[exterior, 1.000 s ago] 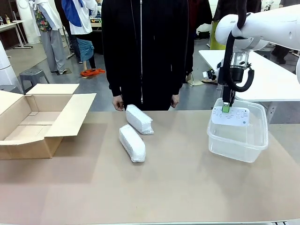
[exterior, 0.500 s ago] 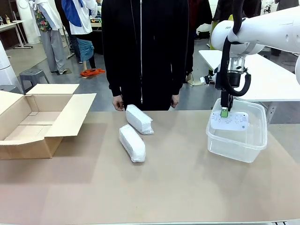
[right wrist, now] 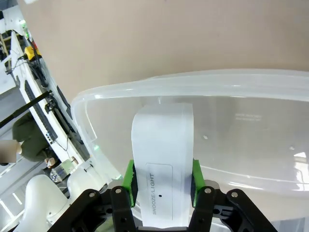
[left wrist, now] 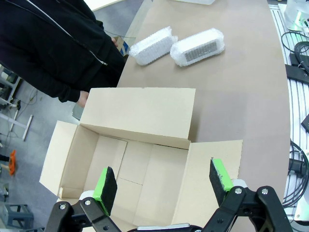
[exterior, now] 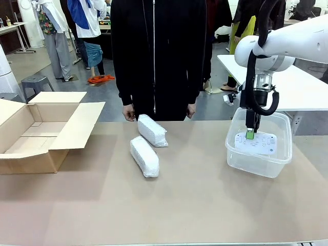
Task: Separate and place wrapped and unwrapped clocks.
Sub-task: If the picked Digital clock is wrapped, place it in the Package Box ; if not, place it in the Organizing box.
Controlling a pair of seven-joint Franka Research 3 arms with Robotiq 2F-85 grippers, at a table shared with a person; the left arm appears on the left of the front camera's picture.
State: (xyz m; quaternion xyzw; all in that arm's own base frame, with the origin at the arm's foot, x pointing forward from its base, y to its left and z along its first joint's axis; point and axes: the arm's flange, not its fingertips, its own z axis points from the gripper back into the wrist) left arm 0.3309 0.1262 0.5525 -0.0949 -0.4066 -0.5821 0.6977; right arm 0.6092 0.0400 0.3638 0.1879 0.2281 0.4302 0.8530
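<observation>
Two wrapped clocks in crinkly white wrap lie mid-table, one [exterior: 152, 130] near the person and one [exterior: 144, 156] closer to me; the left wrist view shows them far off [left wrist: 151, 47] [left wrist: 198, 46]. The bare white unwrapped clock [exterior: 255, 143] hangs inside the clear plastic tub [exterior: 237, 156], with my right gripper [exterior: 249, 135] shut on its edge. In the right wrist view the clock [right wrist: 162, 145] sits between the green pads [right wrist: 128, 178], above the tub's floor. My left gripper [left wrist: 164, 186] stands open over the cardboard box, holding nothing.
An open brown cardboard box [exterior: 36, 134] [left wrist: 120, 159] sits at the table's left. A person in black stands at the far edge, hands [exterior: 129, 112] near the wrapped clocks. A white table [exterior: 302, 87] stands behind the tub.
My right gripper has lowered the unwrapped clock deeper into the tub and shifted slightly right. The wrapped clocks and box have not moved.
</observation>
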